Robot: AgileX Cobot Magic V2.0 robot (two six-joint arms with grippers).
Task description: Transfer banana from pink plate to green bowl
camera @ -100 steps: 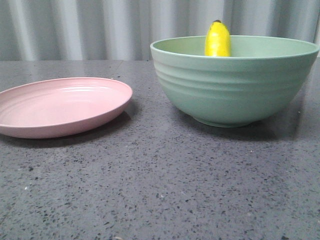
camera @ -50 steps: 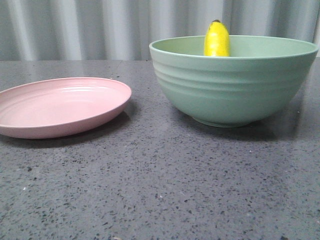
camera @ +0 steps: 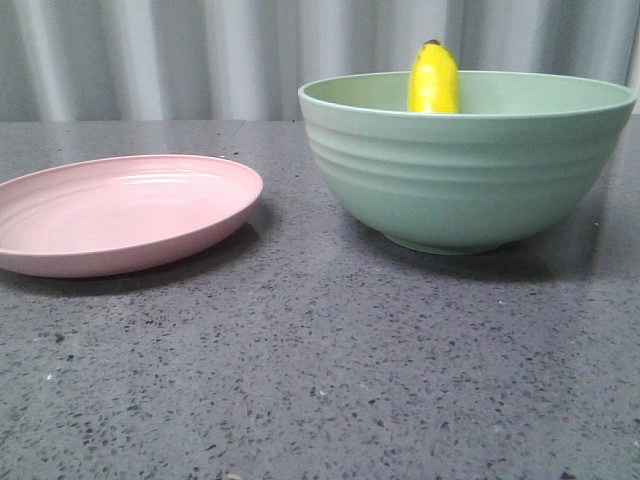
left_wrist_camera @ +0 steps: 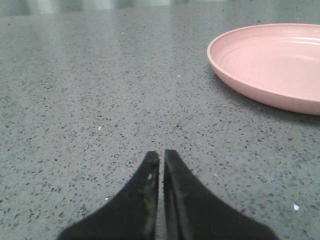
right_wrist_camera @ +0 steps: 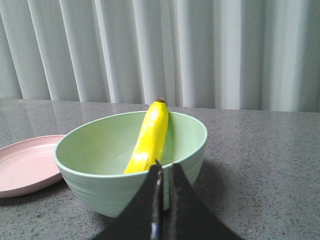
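The yellow banana [camera: 434,78] leans inside the mint-green bowl [camera: 460,170], its dark tip poking above the far rim. In the right wrist view the banana [right_wrist_camera: 150,137] rests against the bowl's [right_wrist_camera: 90,175] inner wall. The pink plate [camera: 120,212] lies empty to the bowl's left; it also shows in the left wrist view [left_wrist_camera: 275,65] and the right wrist view [right_wrist_camera: 22,165]. My left gripper [left_wrist_camera: 161,156] is shut and empty over bare table, apart from the plate. My right gripper [right_wrist_camera: 165,167] is shut and empty, in front of the bowl. Neither gripper shows in the front view.
The dark speckled tabletop [camera: 320,380] stretches in front of the plate and bowl. A pale pleated curtain [camera: 200,50] hangs behind the table's far edge.
The bowl and the banana have not moved in the front view since a second ago. The plate has not moved.
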